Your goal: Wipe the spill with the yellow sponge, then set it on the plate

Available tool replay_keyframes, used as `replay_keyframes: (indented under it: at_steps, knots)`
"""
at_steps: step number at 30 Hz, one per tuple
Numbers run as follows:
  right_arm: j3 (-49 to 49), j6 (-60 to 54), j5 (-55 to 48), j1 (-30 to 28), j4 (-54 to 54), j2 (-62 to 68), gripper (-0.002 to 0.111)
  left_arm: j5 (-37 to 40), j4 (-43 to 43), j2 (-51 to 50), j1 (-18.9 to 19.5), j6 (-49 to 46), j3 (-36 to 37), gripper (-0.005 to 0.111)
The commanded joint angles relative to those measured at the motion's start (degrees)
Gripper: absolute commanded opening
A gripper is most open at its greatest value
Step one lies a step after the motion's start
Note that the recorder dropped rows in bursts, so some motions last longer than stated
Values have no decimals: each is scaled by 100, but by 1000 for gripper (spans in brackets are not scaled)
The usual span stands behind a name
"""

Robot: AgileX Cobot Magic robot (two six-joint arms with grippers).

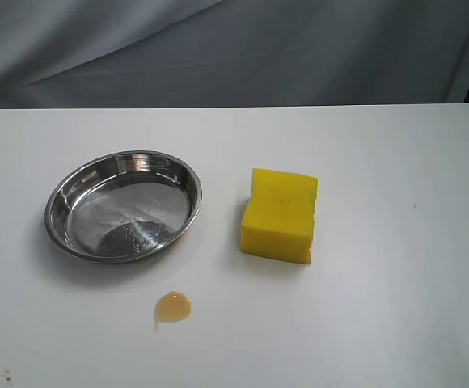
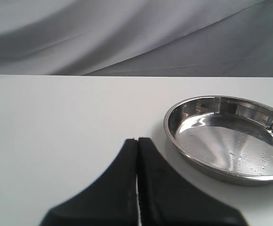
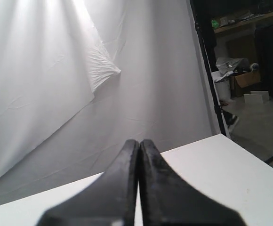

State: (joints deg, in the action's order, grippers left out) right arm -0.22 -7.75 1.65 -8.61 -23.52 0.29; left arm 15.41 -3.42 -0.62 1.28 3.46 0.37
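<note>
The yellow sponge (image 1: 280,215) lies on the white table right of centre. Left of it sits the steel plate (image 1: 69,236), nothing in it. The amber spill (image 1: 172,308) is a small puddle in front of the plate, near the table's front edge. Neither arm shows in the exterior view. My left gripper (image 2: 137,140) is shut with nothing in it, well above the table, with the plate farther ahead to the right. My right gripper (image 3: 140,141) is shut too and holds nothing; it faces the backdrop past the table's corner. Sponge and spill are out of both wrist views.
The white table (image 1: 396,307) ends at a grey cloth backdrop (image 1: 234,48). In the right wrist view the table's corner (image 3: 221,136) shows, with a black stand pole (image 3: 207,70) and room clutter (image 3: 240,70) beyond it.
</note>
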Motion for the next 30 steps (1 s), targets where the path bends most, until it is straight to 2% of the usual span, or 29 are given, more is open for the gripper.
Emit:
replay_keyframes:
  at_steps: [1, 6, 9, 14, 17, 21, 23, 30]
  knots:
    - [22, -99, -99, 10, 90, -29, 0, -58, -14, 12, 11, 50, -37, 0]
    - [22, -99, -99, 108, 90, -29, 0, -58, -14, 12, 11, 50, -37, 0]
    - [22, -108, -75, 469, 155, -29, 0, -58, -14, 12, 11, 50, -37, 0]
    - [22, -115, 72, 1549, 506, -29, 0, -58, -14, 12, 11, 50, -37, 0]
    - [22, -124, 226, 2645, 887, -29, 0, -58, -14, 12, 11, 50, -37, 0]
    - [22, -148, 461, 3498, 1081, 79, 0, -58, -14, 12, 11, 50, -37, 0]
    - [-26, -148, 514, 3605, 1081, 560, 0, -58, -14, 12, 11, 50, -37, 0]
    - [-1398, -602, 491, 3605, 1244, 3181, 0, -58, -14, 12, 11, 50, -37, 0]
